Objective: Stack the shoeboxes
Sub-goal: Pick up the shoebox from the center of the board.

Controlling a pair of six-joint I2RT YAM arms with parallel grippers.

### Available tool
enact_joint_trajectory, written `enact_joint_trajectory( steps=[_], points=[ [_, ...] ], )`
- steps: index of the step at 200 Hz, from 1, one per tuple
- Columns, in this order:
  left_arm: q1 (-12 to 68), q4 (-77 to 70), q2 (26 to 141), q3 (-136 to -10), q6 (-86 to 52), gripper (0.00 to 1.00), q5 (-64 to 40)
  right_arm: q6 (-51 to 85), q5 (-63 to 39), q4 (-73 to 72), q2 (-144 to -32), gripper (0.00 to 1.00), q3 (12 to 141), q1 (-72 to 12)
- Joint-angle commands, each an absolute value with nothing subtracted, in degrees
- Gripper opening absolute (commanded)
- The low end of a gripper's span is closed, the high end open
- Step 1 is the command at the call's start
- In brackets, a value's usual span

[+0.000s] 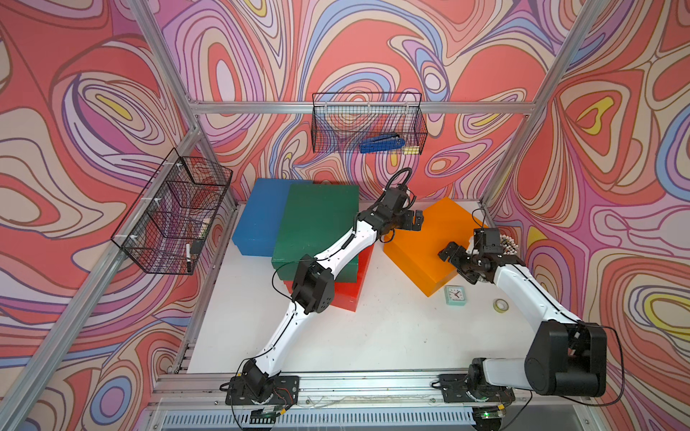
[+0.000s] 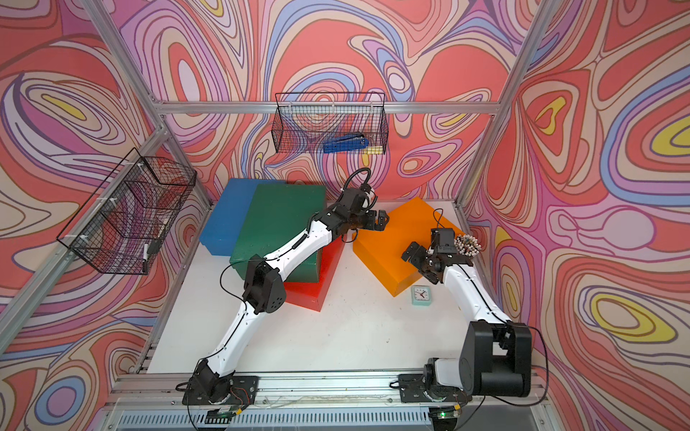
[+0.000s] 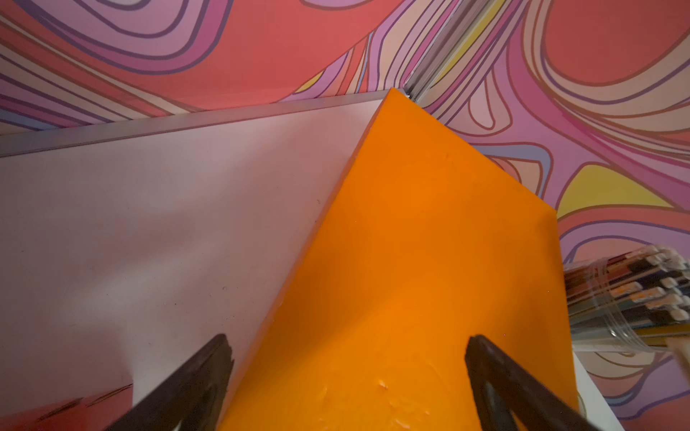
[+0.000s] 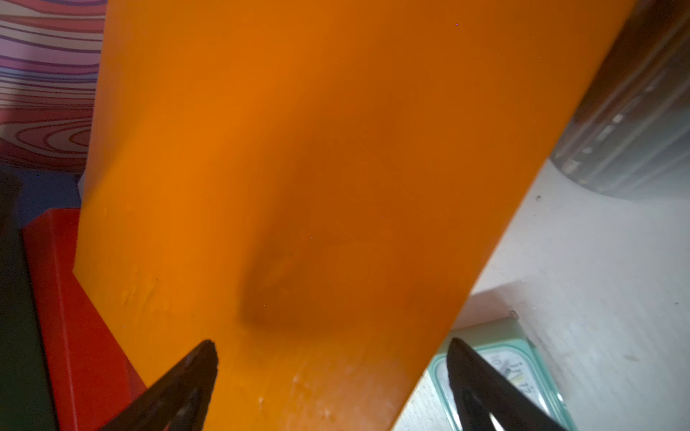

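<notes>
The orange shoebox (image 1: 429,242) lies flat on the white table (image 1: 373,336) with its lid on. It is turned at an angle and has nothing stacked on it. Near its side that faces the left arm, the dark green shoebox (image 1: 317,224) sits skewed on top of the red shoebox (image 1: 347,294). A strip of bare table separates the red one from the orange shoebox. The blue shoebox (image 1: 257,216) stands on the table to the left of that pair, well apart from the orange shoebox.

The left gripper (image 1: 414,221) hovers at the orange shoebox's edge nearest the green box, jaws spread wide and empty. In the left wrist view its fingertips (image 3: 216,358) straddle that edge, one over the lid and one over the table. The right gripper (image 1: 456,264) hangs over the opposite edge of the orange shoebox, also spread wide and holding nothing.

A mint-green alarm clock (image 1: 455,295) lies just beside the orange shoebox's near corner; its numerals are too blurred to read. A cup of coloured pencils (image 1: 509,244) stands beside the orange shoebox, behind the right gripper.
</notes>
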State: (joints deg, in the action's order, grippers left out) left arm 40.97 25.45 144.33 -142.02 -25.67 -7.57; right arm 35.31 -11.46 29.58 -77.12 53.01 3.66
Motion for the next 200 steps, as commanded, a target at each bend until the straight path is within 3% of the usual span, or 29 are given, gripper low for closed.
enact_joint_trajectory(
  steps=[1, 124, 200],
  points=[
    [39.8, 24.2, 146.3, -143.9, -26.6, 1.0, -9.2, 37.4, -12.4, 25.8, -76.3, 0.98, 51.9, 4.0],
    [39.8, 24.7, 148.5, -140.1, -33.2, 0.91, -19.3, 40.3, -21.2, 12.0, -85.5, 0.97, 50.3, 4.9],
    [39.8, 20.1, 137.3, -121.5, -36.9, 0.86, -21.6, 37.2, -18.4, 16.2, -87.4, 0.97, 53.1, 4.9]
  ],
)
